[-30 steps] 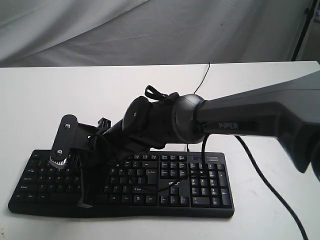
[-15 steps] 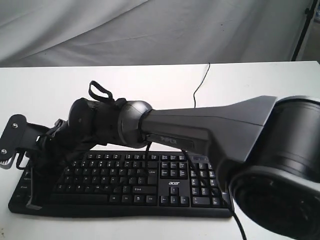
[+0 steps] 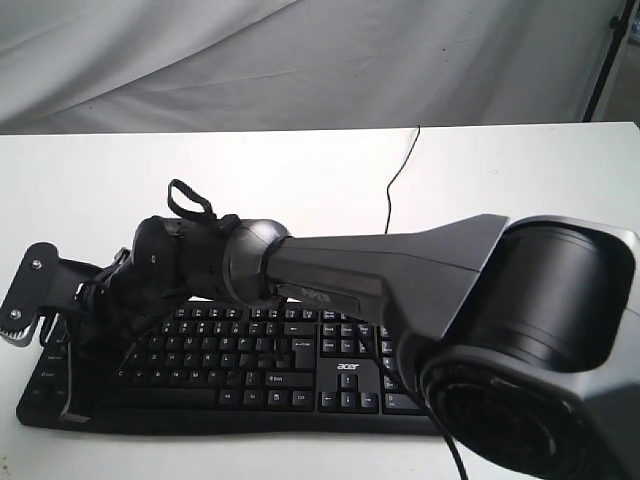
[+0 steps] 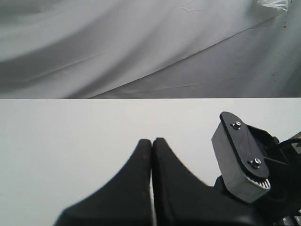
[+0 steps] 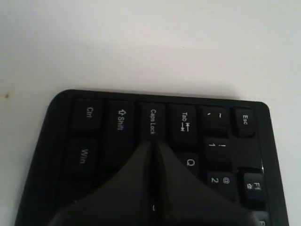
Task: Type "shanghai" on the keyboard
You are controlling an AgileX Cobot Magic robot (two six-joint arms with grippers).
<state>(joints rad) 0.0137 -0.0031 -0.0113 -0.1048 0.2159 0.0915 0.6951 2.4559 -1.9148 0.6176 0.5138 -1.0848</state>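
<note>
The black keyboard point(image 3: 300, 372) with white legends and an acer logo lies along the table's front edge. My right arm reaches across it from the right, and the right gripper point(image 3: 70, 404) hangs over the keyboard's left end. In the right wrist view the keyboard point(image 5: 117, 120) shows Ctrl, Shift, Caps Lock and Tab, and the right gripper point(image 5: 151, 144) is shut, its tips just short of the Caps Lock key. The left gripper point(image 4: 152, 141) is shut and empty over bare white table. I cannot find it in the exterior view.
A thin black cable point(image 3: 397, 170) runs from the keyboard's back toward the far table edge. White table point(image 3: 90, 190) surrounds the keyboard, with a grey cloth backdrop behind. The right gripper's housing plate point(image 4: 240, 162) stands close beside the left gripper.
The right arm has swung left along the keyboard, from the left-middle keys to the far left end. Over the last half second it only dropped slightly.
</note>
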